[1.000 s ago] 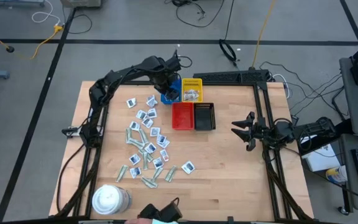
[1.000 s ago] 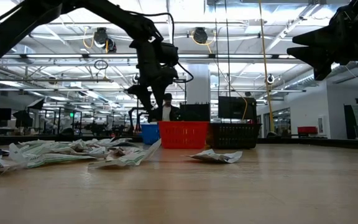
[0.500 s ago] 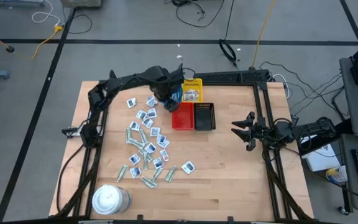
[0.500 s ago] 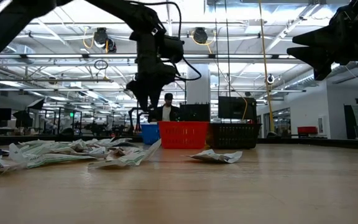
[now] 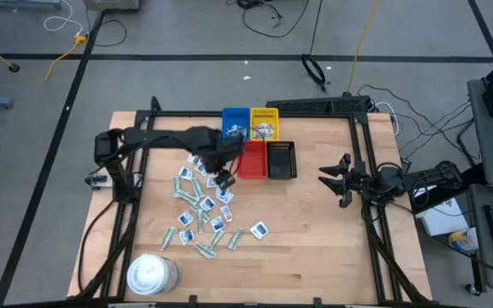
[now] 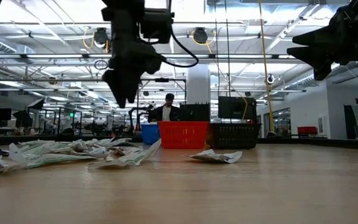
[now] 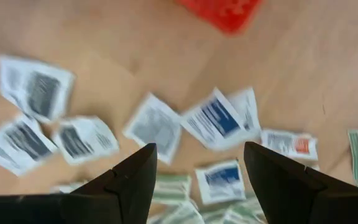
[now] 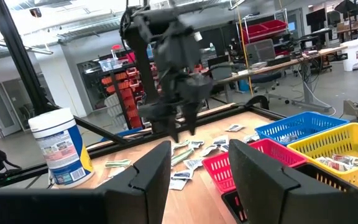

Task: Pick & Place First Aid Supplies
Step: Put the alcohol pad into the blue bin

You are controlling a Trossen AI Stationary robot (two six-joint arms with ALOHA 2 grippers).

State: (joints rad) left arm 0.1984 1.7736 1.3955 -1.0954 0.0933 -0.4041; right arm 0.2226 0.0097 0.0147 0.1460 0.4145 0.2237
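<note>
- Presently the left gripper [image 5: 222, 178] hangs above the upper end of the scattered first aid packets [image 5: 202, 205], which lie loose on the wooden table [image 5: 315, 248] — between ten and eleven o'clock from table centre and just left of the red tray's near corner.
- In the left wrist view its fingers [image 7: 132, 180] stand apart with nothing between them; bare packets show through the gap, so it holds and touches nothing. Judgement: it is lining up over the pile for a pick.
- The trays sit together at twelve o'clock on the table: blue tray [image 5: 235, 118] and yellow tray [image 5: 264, 122] at the far edge, red tray [image 5: 252, 159] and black tray [image 5: 282, 160] just in front. The yellow tray already carries some packets; the grouping reads as sorting bins, kept clear of the loose pile.
- A white tub [image 5: 150, 274] stands at seven o'clock, apart from the packets — likely their source container.
- The right gripper [image 5: 333, 181] waits at three o'clock, off the table surface; its fingers [image 8: 148, 174] are parted and empty.
- In the low view a person [image 6: 165, 109] shows far behind the table, not involved.
</note>
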